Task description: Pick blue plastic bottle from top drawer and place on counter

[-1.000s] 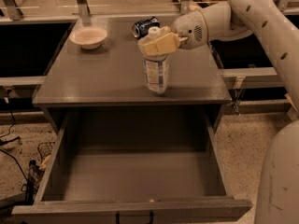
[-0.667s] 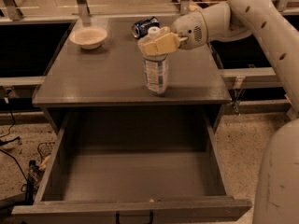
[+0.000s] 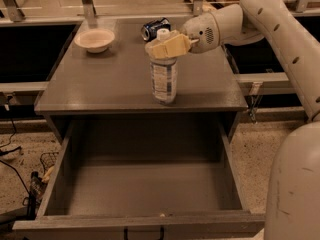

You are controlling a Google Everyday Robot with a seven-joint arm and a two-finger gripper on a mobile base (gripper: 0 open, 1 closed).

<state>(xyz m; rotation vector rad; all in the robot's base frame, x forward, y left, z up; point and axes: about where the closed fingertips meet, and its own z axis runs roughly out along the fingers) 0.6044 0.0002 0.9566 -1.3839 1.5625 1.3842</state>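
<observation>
Gripping from the right: tan two-finger end effector (image 3: 159, 50) clamped on the neck of the small clear plastic bottle (image 3: 164, 81), white cap, bluish label | bottle upright on the flat grey-brown bench (image 3: 100, 84), near its front edge | wide grey top drawer (image 3: 55, 189) open below | white bowl (image 3: 94, 38) and dark blue can (image 3: 155, 28) behind.

Blue plastic bottle (image 3: 164, 81) upright on counter (image 3: 100, 79), gripper (image 3: 159, 49) at neck; top drawer (image 3: 145, 196) open.
</observation>
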